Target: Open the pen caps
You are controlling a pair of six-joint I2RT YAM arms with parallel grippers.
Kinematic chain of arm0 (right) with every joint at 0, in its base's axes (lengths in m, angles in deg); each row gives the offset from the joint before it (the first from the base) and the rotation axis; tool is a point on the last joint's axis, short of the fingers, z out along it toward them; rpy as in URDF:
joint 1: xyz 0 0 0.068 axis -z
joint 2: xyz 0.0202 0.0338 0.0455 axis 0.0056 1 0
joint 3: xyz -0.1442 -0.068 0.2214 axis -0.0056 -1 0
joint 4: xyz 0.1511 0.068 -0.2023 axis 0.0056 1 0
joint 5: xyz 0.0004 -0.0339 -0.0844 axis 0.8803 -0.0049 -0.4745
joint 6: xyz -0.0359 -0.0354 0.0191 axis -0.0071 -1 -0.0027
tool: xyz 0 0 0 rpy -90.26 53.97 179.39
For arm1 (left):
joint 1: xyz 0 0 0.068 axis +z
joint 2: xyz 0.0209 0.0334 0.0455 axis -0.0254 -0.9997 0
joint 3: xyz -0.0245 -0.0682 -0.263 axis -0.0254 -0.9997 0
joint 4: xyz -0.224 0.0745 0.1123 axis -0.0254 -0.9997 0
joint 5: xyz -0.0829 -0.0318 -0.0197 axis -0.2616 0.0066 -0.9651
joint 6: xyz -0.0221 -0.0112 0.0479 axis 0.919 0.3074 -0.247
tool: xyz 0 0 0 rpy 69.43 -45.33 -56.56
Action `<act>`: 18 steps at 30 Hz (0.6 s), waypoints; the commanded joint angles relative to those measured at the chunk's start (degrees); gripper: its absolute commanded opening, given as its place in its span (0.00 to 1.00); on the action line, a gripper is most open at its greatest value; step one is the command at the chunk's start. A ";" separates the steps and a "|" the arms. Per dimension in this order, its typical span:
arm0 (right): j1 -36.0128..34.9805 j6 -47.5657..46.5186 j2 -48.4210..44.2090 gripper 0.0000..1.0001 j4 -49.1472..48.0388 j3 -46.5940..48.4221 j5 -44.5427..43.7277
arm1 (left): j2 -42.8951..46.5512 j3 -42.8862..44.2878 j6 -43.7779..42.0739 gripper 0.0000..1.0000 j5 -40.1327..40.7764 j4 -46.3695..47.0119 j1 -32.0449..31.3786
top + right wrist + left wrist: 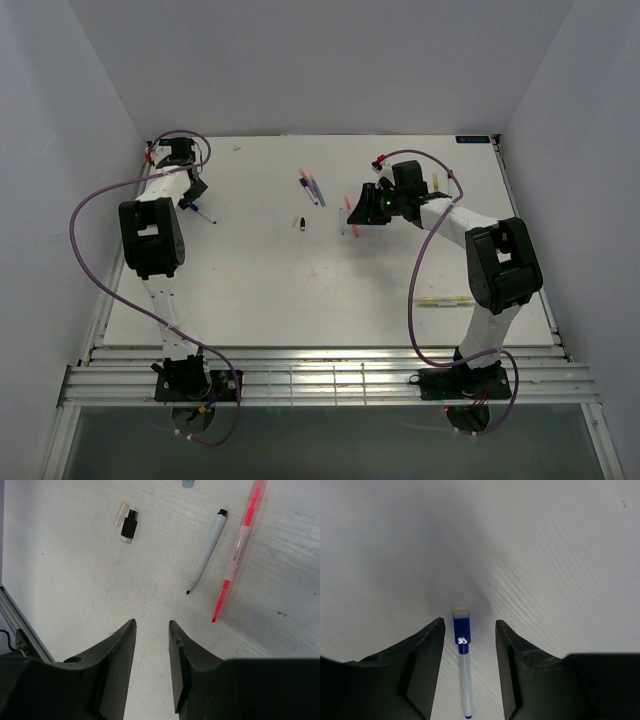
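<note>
Left gripper (pixel 469 627): fingers spread, nothing grasped; a gap is seen on each side of the pen.
Blue pen (pixel 465 680): laid flat on the table (pixel 560 555) between the left fingers, lower centre of the left wrist view.
Blue cap (pixel 462 626): seated on that pen's upper end.
Right gripper (pixel 152 627): fingers parted narrowly, nothing held between them.
Black cap (pixel 129 525): laid loose, upper left of the right wrist view.
White pen (pixel 206 550): nib bared, upper centre right.
Pink pen (pixel 239 550): laid just beside the white pen, upper right.
</note>
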 commanded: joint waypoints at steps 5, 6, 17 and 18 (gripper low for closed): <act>-0.27 -1.46 -0.82 0.39 -1.40 -0.57 -0.14 | -1.82 0.56 -0.57 0.49 0.00 -1.99 0.08; -0.19 -1.46 -0.82 0.39 -1.32 -0.57 -0.14 | -1.91 0.21 -0.48 0.49 0.00 -1.99 0.08; -0.36 -1.64 -1.87 0.39 0.97 0.04 -1.29 | -1.74 -1.55 -1.36 0.02 -1.06 -1.90 0.00; -0.53 -1.72 -2.40 0.39 1.58 0.04 -1.55 | -0.43 -2.16 -1.54 0.00 -1.49 -1.90 0.08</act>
